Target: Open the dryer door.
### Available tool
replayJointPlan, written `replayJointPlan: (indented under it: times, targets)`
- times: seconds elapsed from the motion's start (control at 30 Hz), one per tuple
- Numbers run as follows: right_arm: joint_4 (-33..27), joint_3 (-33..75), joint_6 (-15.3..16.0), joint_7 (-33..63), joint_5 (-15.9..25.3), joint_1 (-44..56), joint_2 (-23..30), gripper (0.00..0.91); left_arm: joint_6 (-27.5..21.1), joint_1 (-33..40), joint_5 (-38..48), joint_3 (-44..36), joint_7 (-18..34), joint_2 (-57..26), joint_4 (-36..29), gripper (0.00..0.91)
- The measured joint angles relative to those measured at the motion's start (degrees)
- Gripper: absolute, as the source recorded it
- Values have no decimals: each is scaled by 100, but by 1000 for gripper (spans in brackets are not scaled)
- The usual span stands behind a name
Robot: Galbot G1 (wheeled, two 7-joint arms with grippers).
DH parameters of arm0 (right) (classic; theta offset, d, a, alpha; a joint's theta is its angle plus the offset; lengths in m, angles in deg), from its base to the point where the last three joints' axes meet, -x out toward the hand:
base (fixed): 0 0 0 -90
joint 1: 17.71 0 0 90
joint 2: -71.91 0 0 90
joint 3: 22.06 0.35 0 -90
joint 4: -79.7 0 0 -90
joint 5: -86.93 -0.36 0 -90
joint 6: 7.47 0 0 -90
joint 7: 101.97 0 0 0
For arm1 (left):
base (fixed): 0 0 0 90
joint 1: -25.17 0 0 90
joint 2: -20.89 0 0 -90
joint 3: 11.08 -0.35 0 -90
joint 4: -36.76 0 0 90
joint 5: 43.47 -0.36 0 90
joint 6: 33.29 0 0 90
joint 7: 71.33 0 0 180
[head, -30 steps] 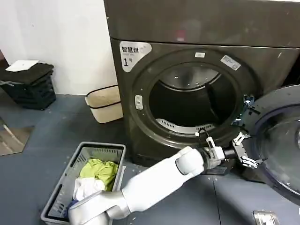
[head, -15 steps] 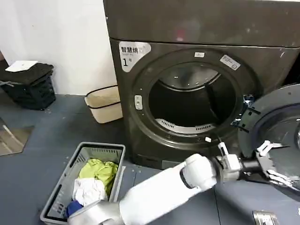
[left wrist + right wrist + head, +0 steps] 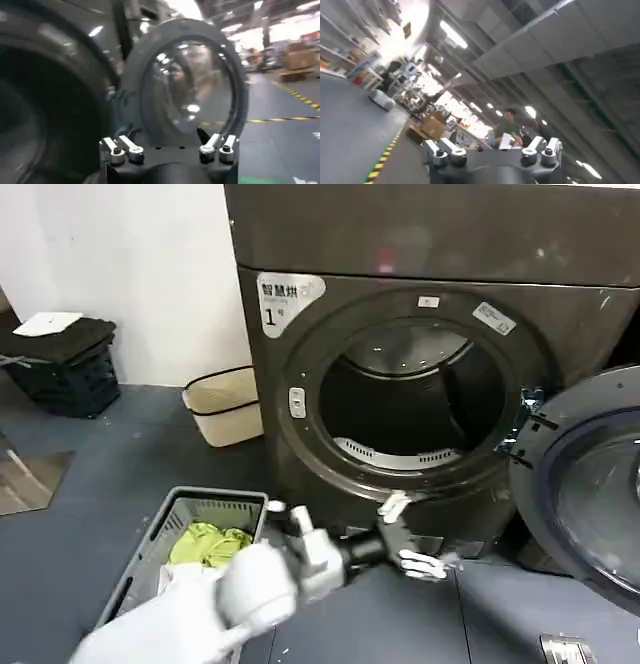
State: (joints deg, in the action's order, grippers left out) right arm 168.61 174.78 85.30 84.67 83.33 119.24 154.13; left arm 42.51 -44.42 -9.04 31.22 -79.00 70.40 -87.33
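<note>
Head view: basket (image 3: 150, 559) holds green (image 3: 208, 544) clothing.

The dark blue-grey floor (image 3: 90, 454) carries the dryer (image 3: 420, 334) against the wall; before it stands a grey laundry basket (image 3: 150, 559) (green and white clothes inside); a cream bin (image 3: 222, 406) and a black crate (image 3: 62, 369) stand farther back.

Left end effector (image 3: 408, 534) open, empty.

The floor (image 3: 120, 454) is dark blue. The wall (image 3: 130, 264) is white. A black crate (image 3: 65, 369) and a cream bin (image 3: 222, 404) sit by it.
</note>
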Motion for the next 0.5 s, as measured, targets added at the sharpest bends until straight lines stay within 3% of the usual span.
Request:
replayJointPlan:
  times: [0.23, 0.5]
  targets:
    - [15, -114, -87, -83, -67, -21, -169, 907, -279, -1503, 567, 1374, 307, -999, -788, 907]
    - [12, -362, -220, -178, -109, -138, -305, 907, -960, -3194, 1201, 2810, 1366, -1623, -1350, 907]
